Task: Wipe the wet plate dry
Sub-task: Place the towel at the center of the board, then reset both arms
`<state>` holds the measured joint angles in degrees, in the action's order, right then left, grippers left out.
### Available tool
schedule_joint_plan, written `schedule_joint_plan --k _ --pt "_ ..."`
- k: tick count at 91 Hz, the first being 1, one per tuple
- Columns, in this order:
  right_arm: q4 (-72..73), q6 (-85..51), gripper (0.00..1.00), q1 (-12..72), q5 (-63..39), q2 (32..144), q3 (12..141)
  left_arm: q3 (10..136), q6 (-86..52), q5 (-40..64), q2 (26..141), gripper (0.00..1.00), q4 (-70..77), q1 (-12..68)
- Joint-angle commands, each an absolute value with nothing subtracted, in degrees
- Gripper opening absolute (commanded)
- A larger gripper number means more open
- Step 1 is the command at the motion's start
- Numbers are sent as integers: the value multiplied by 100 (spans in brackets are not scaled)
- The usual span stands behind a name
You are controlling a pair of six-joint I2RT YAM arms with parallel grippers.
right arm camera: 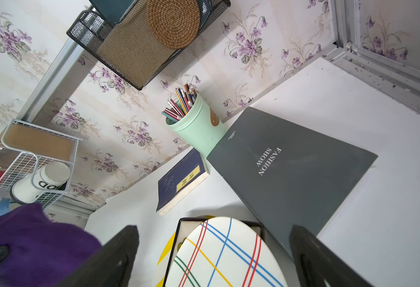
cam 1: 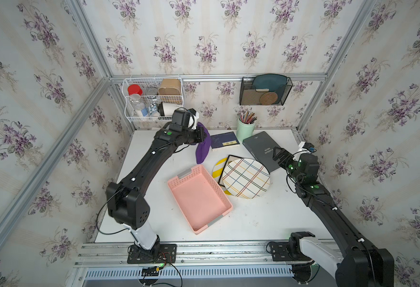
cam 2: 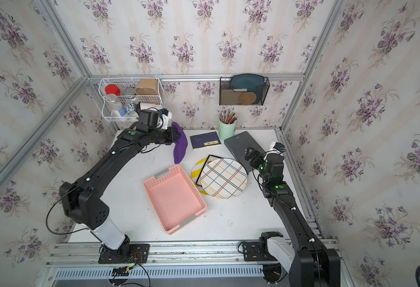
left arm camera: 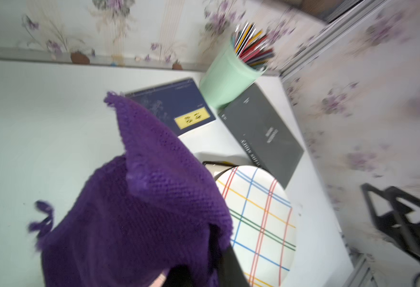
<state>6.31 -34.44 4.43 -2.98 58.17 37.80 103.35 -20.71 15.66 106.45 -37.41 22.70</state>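
The plate (cam 1: 246, 178) (cam 2: 223, 179) is white with coloured plaid lines and lies right of the table's middle, on a black-rimmed square dish (cam 1: 225, 171) and a yellow striped plate (cam 1: 218, 167). A purple cloth (cam 1: 202, 146) (cam 2: 180, 145) hangs at the back, with my left gripper (cam 1: 200, 136) (cam 2: 172, 135) shut on it. In the left wrist view the cloth (left arm camera: 139, 213) covers the jaws, and only dark parts of both fingers show. My right gripper (cam 1: 277, 152) (right arm camera: 212, 231) stands open over the plate's far right edge, holding nothing.
A pink basket (cam 1: 199, 198) sits left of the plates. A grey book (cam 1: 262, 149), a blue book (cam 1: 225, 141) and a green pencil cup (cam 1: 245, 129) stand behind them. A white wire rack (cam 1: 151, 99) and a black mesh holder (cam 1: 266, 92) hang on the back wall.
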Motion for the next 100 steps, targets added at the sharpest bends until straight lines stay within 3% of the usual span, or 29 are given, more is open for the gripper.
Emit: schedule_joint_plan --k 1,12,37,47,57,67,76,84,100 --pt "326 -3308 100 439 -502 5658 3827 11430 -2117 622 11537 89 -5826 2227" --pt "112 -3154 100 439 -412 5359 3762 11684 -2021 697 11671 91 -6381 2223" --pt "14 -3006 100 438 -201 5103 3493 10809 -1776 673 10427 90 -6150 2224" --pt "133 -2474 100 437 711 4887 2932 8618 -1730 107 8670 89 -4222 2215" --pt "1394 -1563 100 435 1585 4632 1681 5798 -1570 -835 6652 87 -2169 2107" --pt "2648 -906 100 439 1913 4608 839 4240 -832 -1062 5682 91 -1469 1896" --pt "3944 -861 100 439 1805 5217 465 3515 -549 -1538 5335 86 -1188 1803" --pt "4288 -816 100 439 1649 6314 965 2824 -288 -1607 5326 84 -197 1602" --pt "6917 -355 100 432 1611 8197 1225 2122 -166 -1446 6513 84 1954 1104"
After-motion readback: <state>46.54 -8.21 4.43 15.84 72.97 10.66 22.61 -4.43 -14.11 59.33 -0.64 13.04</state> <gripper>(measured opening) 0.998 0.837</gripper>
